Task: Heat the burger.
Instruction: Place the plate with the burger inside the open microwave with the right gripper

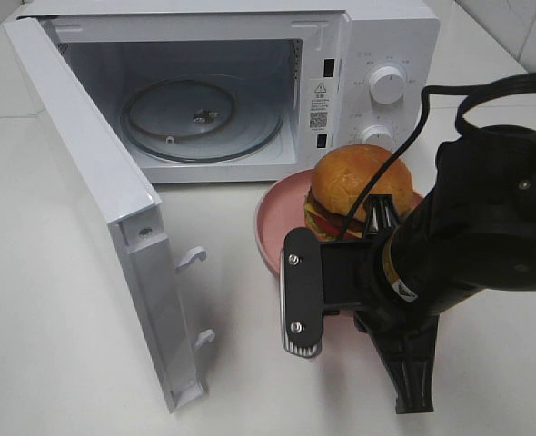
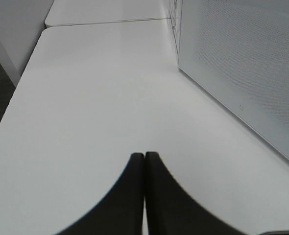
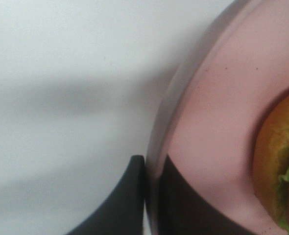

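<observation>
White bench [image 1: 68, 318], entries left to right.
Left hand [image 2: 144, 161]: fingers pressed together, holding nothing, low over the bench near the door.
Microwave [image 1: 377, 36]: door [image 1: 95, 200] swung wide, glass turntable [image 1: 200, 118] showing.
Pink plate [image 1: 272, 227]: before the opening, carrying the burger [image 1: 350, 186].
Right hand [image 3: 153, 159]: pinched on the plate rim.
Step, judged: loading.
Next: lift level, slide the plate onto the turntable.
</observation>
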You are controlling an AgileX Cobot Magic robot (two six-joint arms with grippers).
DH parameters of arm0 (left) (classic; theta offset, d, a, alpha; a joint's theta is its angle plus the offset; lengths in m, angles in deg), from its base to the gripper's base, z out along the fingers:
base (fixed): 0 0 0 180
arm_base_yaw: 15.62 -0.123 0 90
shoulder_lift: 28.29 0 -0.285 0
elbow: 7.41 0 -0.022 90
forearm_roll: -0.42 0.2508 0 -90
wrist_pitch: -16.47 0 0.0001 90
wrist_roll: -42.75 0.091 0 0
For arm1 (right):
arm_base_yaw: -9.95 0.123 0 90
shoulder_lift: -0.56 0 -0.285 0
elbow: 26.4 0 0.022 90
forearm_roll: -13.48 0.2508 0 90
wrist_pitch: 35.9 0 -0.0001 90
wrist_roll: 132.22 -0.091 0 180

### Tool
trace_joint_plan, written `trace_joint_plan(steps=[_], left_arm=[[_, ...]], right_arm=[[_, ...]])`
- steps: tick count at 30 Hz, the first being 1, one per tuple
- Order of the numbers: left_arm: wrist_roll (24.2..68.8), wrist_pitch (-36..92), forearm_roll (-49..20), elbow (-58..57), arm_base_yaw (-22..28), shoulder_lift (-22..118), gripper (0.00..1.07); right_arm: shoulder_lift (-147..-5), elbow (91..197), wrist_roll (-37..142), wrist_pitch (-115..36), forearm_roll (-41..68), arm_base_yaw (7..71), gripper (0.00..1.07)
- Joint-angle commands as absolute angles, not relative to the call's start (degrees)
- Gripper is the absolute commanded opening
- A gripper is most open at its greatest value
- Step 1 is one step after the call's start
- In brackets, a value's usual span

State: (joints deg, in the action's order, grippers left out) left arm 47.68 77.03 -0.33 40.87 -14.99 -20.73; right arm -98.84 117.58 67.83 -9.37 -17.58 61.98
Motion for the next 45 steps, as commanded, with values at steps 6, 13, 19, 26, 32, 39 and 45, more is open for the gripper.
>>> trace_joint_plan(steps=[6, 13, 19, 26, 32, 39, 45], left_arm=[[47.57, 76.17, -0.5, 40.99, -14.82, -21.88, 0.0], [47.57, 76.17, -0.5, 40.99, -14.82, -21.88, 0.0], [47.57, 76.17, -0.5, 40.99, -14.82, -21.88, 0.0], [47.57, 76.17, -0.5, 40.99, -14.82, -21.88, 0.0], [47.57, 76.17, -0.5, 40.99, -14.82, -21.88, 0.0], [47.57, 76.17, -0.5, 40.99, -14.82, -21.88, 0.0], [47.57, 76.17, -0.5, 40.99, -14.82, -21.88, 0.0]], right_arm=[[-97.92, 117.58, 88.92, -10.69, -17.69, 62.04, 0.0], [-97.92, 117.58, 94.99, -10.74, -17.86, 61.92, 0.0], [-98.04, 117.58, 95.5, -10.0, -21.3, 61.92, 0.0], [-98.1, 117.58, 96.08, -12.06, -21.02, 61.92, 0.0], [-98.1, 117.64, 96.77, -18.08, -20.96, 61.52, 0.0], [-98.1, 117.64, 98.03, -23.12, -20.84, 58.88, 0.0], [-98.1, 117.7, 102.9, -26.62, -17.23, 58.54, 0.0]])
